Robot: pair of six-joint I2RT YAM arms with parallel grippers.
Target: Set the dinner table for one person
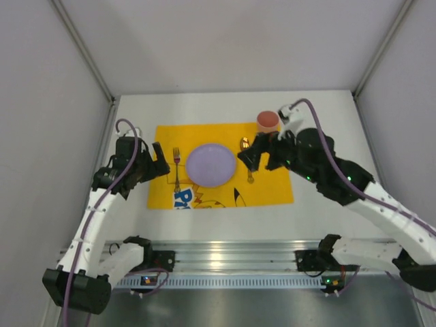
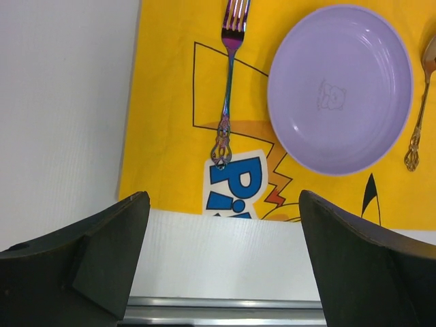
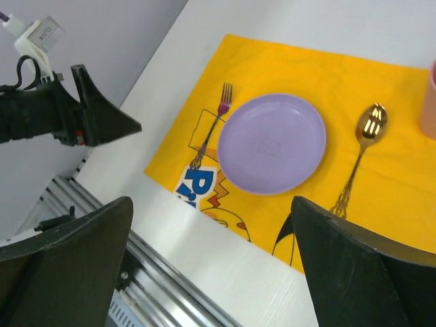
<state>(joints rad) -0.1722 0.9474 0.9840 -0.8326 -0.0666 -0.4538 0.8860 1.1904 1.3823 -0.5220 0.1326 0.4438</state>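
Figure: A purple plate is flanked by fork and spoon on a yellow placemat on the table. Left pincer and right pincer are held apart, empty.

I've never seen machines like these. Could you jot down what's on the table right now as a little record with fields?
dinner table: plain white top
placemat: yellow, printed, lying on the table
plate: purple, empty, middle of the placemat
fork: on the placemat, left of the plate
spoon: gold, on the placemat, right of the plate
cup: pink, at the placemat's far right corner
left gripper: open, empty, by the placemat's left edge
right gripper: open, empty, over the spoon side
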